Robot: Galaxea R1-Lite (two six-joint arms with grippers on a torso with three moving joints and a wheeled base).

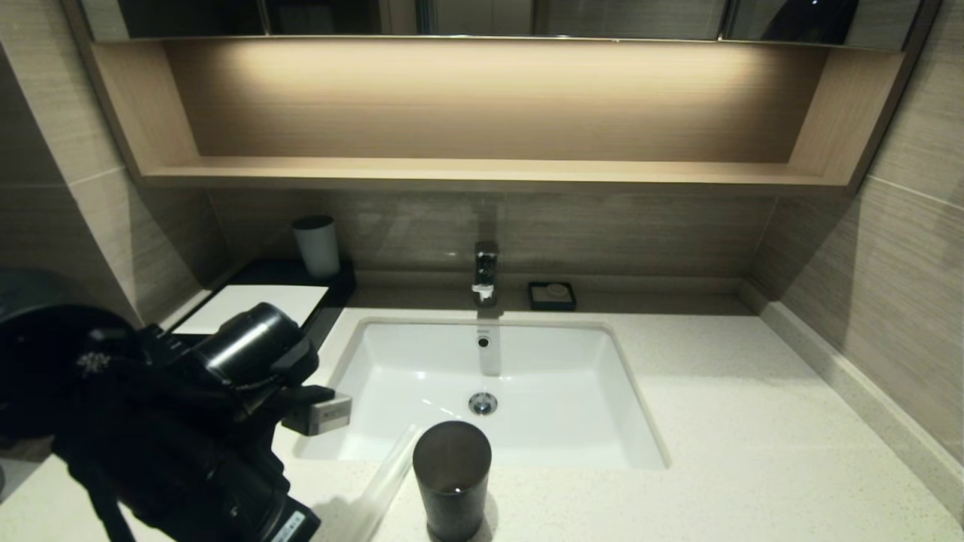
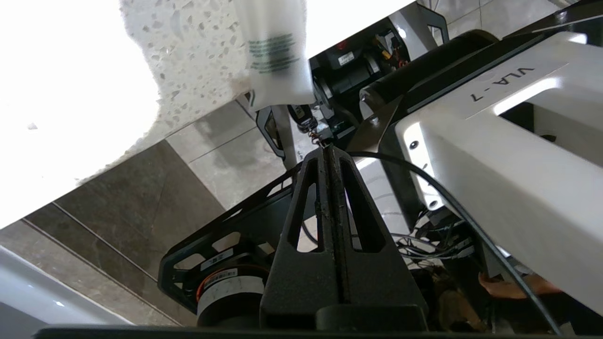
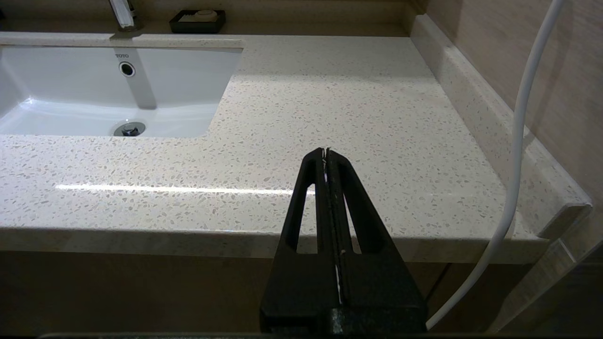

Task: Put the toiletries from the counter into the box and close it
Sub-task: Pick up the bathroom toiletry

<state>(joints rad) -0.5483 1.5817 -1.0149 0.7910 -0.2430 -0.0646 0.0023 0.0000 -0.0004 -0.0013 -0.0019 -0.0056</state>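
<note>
A translucent white sachet (image 2: 278, 56) with green print lies at the front edge of the speckled counter (image 2: 188, 61) and hangs partly over it. My left gripper (image 2: 327, 148) is shut on nothing; it points down past that edge toward the floor, apart from the sachet. One long clear-wrapped packet (image 1: 388, 474) lies on the counter (image 1: 753, 421) beside a dark cup. The black box (image 1: 256, 305) with its white sheet top sits at the back left, its front hidden by my left arm (image 1: 188, 421). My right gripper (image 3: 326, 150) is shut and empty over the counter's front right edge.
A white basin (image 1: 587, 376) is sunk in the middle, with a faucet (image 1: 486, 271) and a small black soap dish (image 1: 552, 295) behind it. A dark cup (image 1: 452, 478) stands at the front, and a grey cup (image 1: 316, 245) on the box's far end. A white cable (image 3: 518, 141) hangs at right.
</note>
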